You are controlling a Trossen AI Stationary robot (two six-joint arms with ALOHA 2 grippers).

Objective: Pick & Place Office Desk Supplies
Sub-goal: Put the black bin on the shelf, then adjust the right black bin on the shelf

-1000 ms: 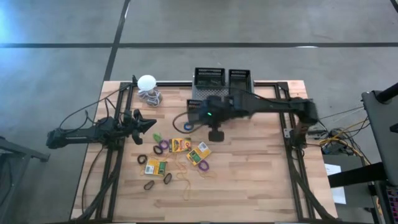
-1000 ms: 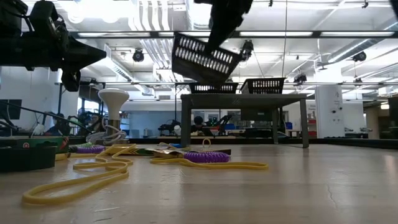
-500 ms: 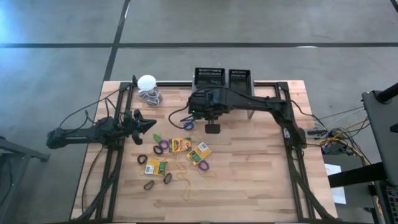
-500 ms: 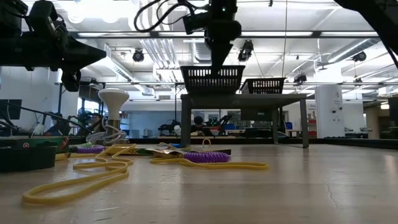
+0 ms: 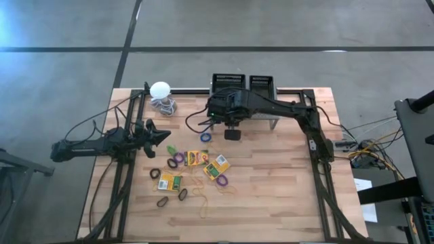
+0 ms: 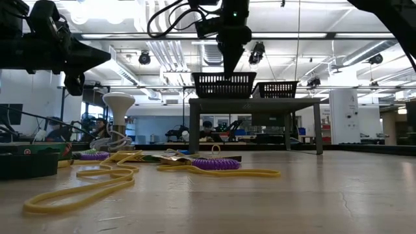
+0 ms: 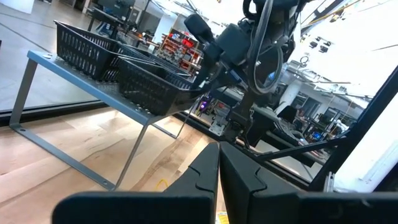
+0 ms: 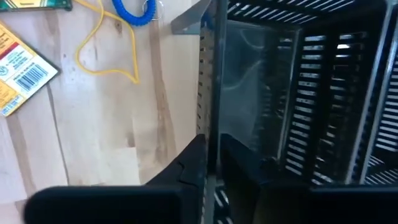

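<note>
My right gripper (image 6: pixel 229 70) reaches down over the grey stand (image 6: pixel 253 103) at the table's far edge and is shut on a black wire-mesh bin (image 6: pixel 224 84). A second bin (image 6: pixel 275 89) stands on the stand beside it. In the high view, two bins (image 5: pixel 228 83) (image 5: pixel 262 83) sit at the far edge. Crayon boxes (image 5: pixel 196 158) (image 5: pixel 217 165) (image 5: pixel 169 182) and rubber bands, purple (image 5: pixel 223 180), blue (image 5: pixel 205 137) and yellow (image 5: pixel 203 193), lie flat on the table's middle. My left gripper (image 5: pixel 163 135) waits shut at the left, above the table. My right gripper pinches the bin's upright wall at its top rim (image 8: pixel 208 106), with one finger (image 8: pixel 186 168) outside and the other (image 8: pixel 249 171) inside the bin. It comes from above, pointing down. The bin (image 7: pixel 155 84) sits level with its bottom on the stand's top.
A white ball with a coiled cord (image 5: pixel 161 89) stands at the far left of the table. Dark and brown loops (image 5: pixel 163 201) (image 5: pixel 183 194) lie near the front left. The right half of the wooden table (image 5: pixel 285 176) is bare. The stand's legs (image 7: pixel 134 155) rise from the table.
My right gripper has carried the bin toward the table's far edge. The bin hung tilted in front of the stand a second ago; it has since turned level and come down onto the stand's top, in front of another bin.
</note>
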